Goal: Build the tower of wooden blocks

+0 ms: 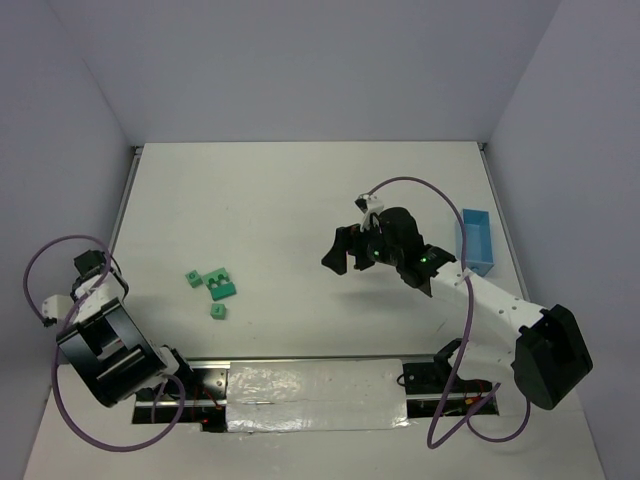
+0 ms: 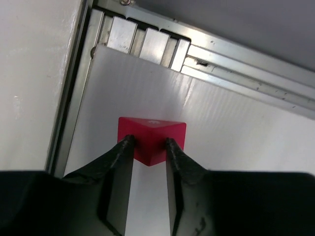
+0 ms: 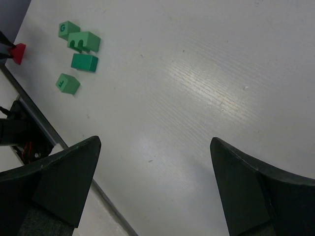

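Fingertips [image 2: 118, 167] of the left gripper [image 2: 149, 143] are clamped on the red roof-shaped wooden wedge [image 2: 152, 130] at the left edge of the white worktop [image 2: 221, 137], beside the grey aluminium rail [image 2: 70, 98]. Contact is at the tips only, on the near part of the wedge. Whether the wedge rests on the surface or hangs clear of it cannot be determined.

Over the middle of the worktop, the right gripper [image 3: 155, 142] hangs with its jaws wide apart and nothing between them. Four green wooden blocks [image 1: 222, 291] lie unstacked in the left half, toward the near edge. A lettered cube [image 3: 68, 29], an arched block [image 3: 83, 41] and a plain brick [image 3: 84, 62] sit close together, with a second cube [image 3: 67, 83] just apart from them. A light blue rectangular tray [image 1: 476, 240] sits at the right edge.

Probable faults:
- Slip: the shallow tip grip may let the wedge rotate or drop during travel.
- Sequence: the wedge caps the tower, and no green base exists yet. Placing it early obstructs stacking.
- Crowding: a finger descending among the grouped blocks may push a neighbour.
- Collision: both arms approaching the group together may meet.
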{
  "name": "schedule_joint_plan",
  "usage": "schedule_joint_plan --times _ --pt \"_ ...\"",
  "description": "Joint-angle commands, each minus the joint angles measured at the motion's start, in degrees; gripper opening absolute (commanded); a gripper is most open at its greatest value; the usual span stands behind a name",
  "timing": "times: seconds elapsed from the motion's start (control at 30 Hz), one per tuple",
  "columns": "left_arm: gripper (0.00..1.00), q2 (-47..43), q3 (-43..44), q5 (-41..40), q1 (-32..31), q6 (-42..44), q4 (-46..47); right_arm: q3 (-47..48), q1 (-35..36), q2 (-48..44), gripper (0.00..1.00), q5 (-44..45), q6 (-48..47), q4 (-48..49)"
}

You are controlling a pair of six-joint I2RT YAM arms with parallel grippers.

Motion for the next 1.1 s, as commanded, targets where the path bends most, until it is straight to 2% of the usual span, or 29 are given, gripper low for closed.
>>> schedule_joint_plan --times 0.0,0.17,0.5,0.8,1.0,1.07 --pt "0.36 3.29 -2.13 4.46 0.41 1.37 2.34 1.40 0.48 -0.22 1.00 1.56 -0.76 1.51" --pt "0.25 4.87 -2.92 8.06 -0.21 4.80 6.38 1.92 0.48 -0.31 1.00 3.32 -1.46 0.46" --pt "0.26 10.76 1.11 9.73 -10.57 4.10 5.77 2.28 0.48 -0.58 1.00 6.31 -2.43 -0.86" --pt "0.24 24.89 12.01 12.89 -26.29 3.67 1.03 2.45 0.39 -1.10 1.00 8.07 -3.13 -1.83" --pt "0.30 29.22 17.98 11.75 -36.58 1.46 -0.30 2.10 0.30 -1.28 1.00 8.34 -3.31 -1.92" --pt "0.31 29.75 21.23 11.06 -38.17 1.64 -1.69 2.01 0.30 -1.45 1.00 8.16 -3.31 -1.74"
